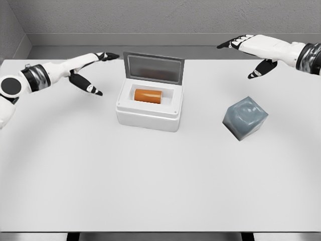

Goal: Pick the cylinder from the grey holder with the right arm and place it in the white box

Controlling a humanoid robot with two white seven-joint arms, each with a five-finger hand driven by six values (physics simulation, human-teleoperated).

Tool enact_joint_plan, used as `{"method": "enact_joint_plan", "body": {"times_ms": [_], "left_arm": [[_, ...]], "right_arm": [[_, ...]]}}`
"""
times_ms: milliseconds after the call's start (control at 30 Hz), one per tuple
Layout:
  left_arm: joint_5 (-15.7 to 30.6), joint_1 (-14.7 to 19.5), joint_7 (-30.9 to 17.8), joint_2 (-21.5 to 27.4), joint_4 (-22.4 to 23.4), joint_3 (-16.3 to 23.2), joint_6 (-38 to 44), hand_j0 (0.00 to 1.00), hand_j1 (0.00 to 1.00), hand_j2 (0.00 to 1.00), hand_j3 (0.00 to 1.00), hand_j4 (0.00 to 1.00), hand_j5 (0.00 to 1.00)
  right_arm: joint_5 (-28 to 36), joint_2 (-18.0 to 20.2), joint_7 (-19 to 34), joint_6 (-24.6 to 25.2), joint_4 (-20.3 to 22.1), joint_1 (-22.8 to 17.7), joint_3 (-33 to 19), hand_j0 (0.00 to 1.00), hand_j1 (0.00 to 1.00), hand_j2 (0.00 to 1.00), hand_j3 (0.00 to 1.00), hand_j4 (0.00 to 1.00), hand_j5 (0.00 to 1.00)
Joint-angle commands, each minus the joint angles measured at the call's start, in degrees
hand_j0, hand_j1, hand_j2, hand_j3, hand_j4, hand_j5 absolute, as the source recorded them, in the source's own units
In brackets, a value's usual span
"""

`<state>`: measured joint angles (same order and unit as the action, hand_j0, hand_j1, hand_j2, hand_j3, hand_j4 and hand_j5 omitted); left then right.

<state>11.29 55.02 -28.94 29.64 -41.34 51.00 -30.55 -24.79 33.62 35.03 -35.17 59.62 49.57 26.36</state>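
Judging from how things lie, the placing looks done: the orange cylinder [148, 95] lies on its side inside the white box [149, 111], whose lid stands raised at the far side; the grey holder [245, 117] sits tilted and well apart to the right, with nothing showing in it; the right hand [253, 50] hovers far right with fingers spread, holding nothing; the left hand [90, 70] hangs left of the box, likewise spread and holding nothing; doing this step well probably means keeping both arms high and clear of the raised lid, so nothing knocks the box or shifts the cylinder.
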Motion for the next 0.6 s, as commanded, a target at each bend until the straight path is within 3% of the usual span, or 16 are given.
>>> {"method": "enact_joint_plan", "body": {"times_ms": [0, 567], "left_arm": [[0.4, 0.0, 0.02, -1.08, 2.75, -0.55, 1.63, 1.0, 1.0, 1.0, 1.0, 1.0, 1.0], [-1.89, 2.72, 0.02, -5.56, 3.72, -1.61, 6.38, 1.0, 1.0, 1.0, 1.0, 1.0, 1.0]], "right_arm": [[0.35, 0.04, -0.03, 0.17, 0.06, 0.0, -0.08, 1.0, 1.0, 1.0, 1.0, 1.0, 1.0], [0.35, 0.04, -0.03, 0.17, 0.41, 0.62, 0.0, 1.0, 1.0, 1.0, 1.0, 1.0, 1.0]]}}
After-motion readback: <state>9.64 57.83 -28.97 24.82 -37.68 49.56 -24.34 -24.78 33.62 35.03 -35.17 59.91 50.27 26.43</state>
